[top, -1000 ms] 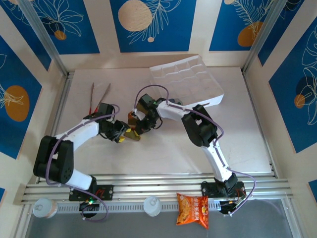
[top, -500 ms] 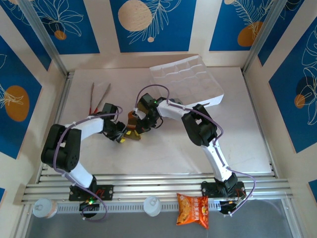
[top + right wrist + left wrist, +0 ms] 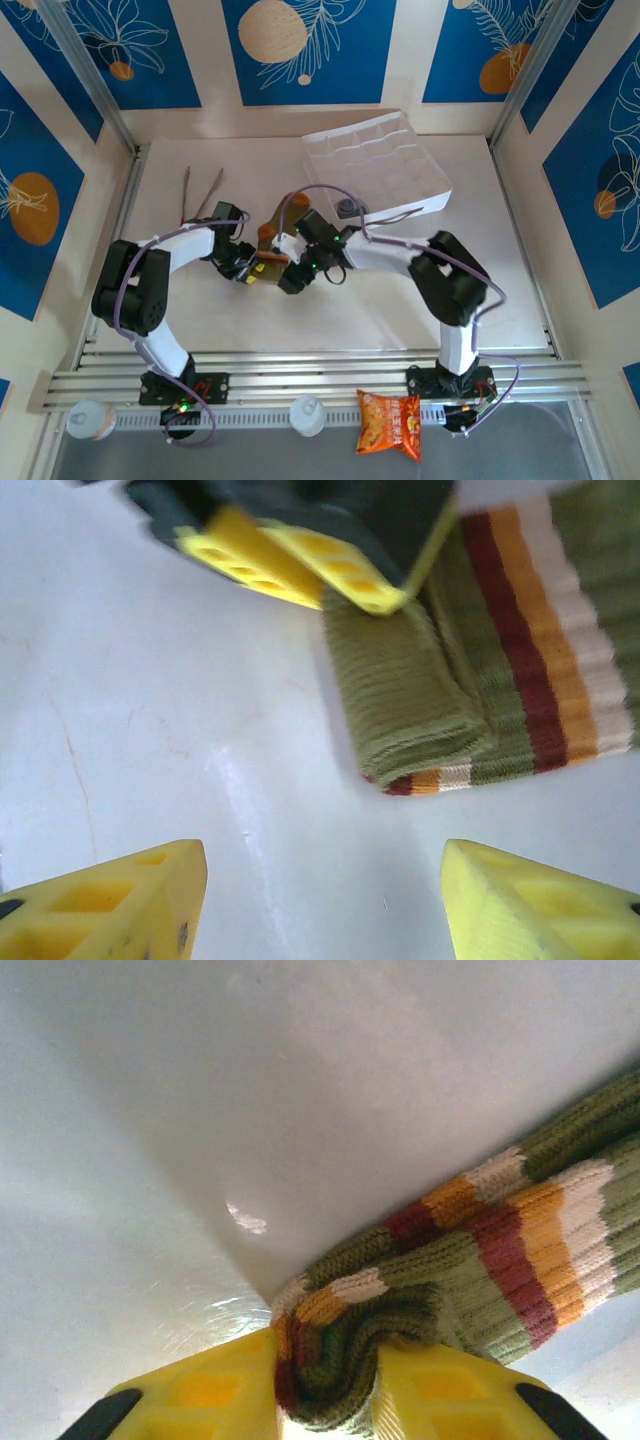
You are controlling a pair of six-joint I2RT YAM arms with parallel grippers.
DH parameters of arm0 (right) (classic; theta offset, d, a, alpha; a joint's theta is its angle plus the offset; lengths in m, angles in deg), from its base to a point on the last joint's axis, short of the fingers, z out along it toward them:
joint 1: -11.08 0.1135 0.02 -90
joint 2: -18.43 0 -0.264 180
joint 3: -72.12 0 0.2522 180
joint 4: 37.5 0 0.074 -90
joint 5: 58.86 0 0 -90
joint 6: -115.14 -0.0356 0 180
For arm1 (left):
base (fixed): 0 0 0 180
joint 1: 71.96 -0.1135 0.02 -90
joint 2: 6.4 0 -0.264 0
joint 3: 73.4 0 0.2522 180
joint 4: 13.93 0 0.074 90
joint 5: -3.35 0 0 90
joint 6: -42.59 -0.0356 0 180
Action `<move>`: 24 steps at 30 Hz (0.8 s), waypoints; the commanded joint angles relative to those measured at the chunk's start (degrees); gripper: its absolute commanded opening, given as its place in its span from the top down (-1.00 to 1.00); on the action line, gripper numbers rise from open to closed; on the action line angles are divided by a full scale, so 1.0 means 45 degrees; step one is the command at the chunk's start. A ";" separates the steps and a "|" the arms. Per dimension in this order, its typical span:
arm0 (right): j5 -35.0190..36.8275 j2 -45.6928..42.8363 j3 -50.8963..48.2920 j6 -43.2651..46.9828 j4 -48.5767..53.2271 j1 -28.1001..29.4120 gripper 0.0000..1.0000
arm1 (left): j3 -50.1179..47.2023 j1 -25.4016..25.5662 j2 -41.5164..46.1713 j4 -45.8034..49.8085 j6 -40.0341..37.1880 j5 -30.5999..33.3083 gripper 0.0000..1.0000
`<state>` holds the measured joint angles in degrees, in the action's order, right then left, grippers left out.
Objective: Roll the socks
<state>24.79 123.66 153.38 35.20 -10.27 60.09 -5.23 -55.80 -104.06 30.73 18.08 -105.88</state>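
Clad in white on the links [image 3: 178,246], black at the joints [image 3: 450,288]; strung with purple cables [image 3: 320,187]; tipped with yellow end effector fingers [image 3: 110,900], moulded with pockets.

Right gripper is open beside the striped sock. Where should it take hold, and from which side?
Probably the thick folded olive end of the striped sock, approached from the bare table side facing the right gripper. That fold lies flat with a raised double edge its fingers can straddle, and the left gripper pinches the opposite edge.
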 commanded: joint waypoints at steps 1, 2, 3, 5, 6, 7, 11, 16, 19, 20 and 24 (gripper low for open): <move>0.2690 -0.0402 -0.0477 0.3223 -0.1811 0.0707 -0.26 | 0.0016 0.0056 -0.0614 0.1582 -0.0082 0.0920 0.44; 0.3241 -0.0348 -0.0587 0.3816 -0.1854 0.0953 -0.26 | 0.0145 0.0022 -0.0686 0.1670 -0.0171 0.0918 0.44; 0.3796 -0.0310 -0.0759 0.4325 -0.2129 0.1187 -0.27 | 0.0257 0.0032 -0.0790 0.1754 -0.0229 0.0893 0.44; 0.4587 -0.0074 -0.0855 0.5141 -0.2600 0.1532 -0.27 | 0.0434 -0.0001 -0.0921 0.1859 -0.0301 0.0835 0.43; 0.5052 0.0165 -0.0732 0.5444 -0.2732 0.1682 -0.27 | 0.0496 0.0001 -0.0990 0.1899 -0.0343 0.0802 0.43; 0.5338 0.0394 -0.0592 0.5680 -0.2819 0.1746 -0.27 | 0.0556 -0.0008 -0.1058 0.1922 -0.0367 0.0754 0.43; 0.6137 0.1271 -0.0002 0.6448 -0.3322 0.1917 -0.25 | 0.0738 -0.0110 -0.1452 0.2055 -0.0452 0.0431 0.42; 0.5997 0.1960 0.0704 0.6596 -0.3227 0.1887 -0.18 | 0.1093 -0.0299 -0.1827 0.2389 -0.0704 0.0101 0.41; 0.5941 0.2273 0.0916 0.6297 -0.3045 0.1842 -0.08 | 0.1286 -0.0407 -0.2021 0.2575 -0.0867 -0.0107 0.39; 0.5918 0.2351 0.0972 0.6147 -0.3009 0.1820 -0.03 | 0.1343 -0.0442 -0.2095 0.2597 -0.0928 -0.0206 0.38; 0.5724 0.2641 0.1136 0.5724 -0.2507 0.1782 0.29 | 0.1520 -0.0506 -0.2285 0.2742 -0.1094 -0.0483 0.38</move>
<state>50.62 134.00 157.19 62.44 -23.03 68.42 2.60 -57.74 -110.91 39.82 14.56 -110.22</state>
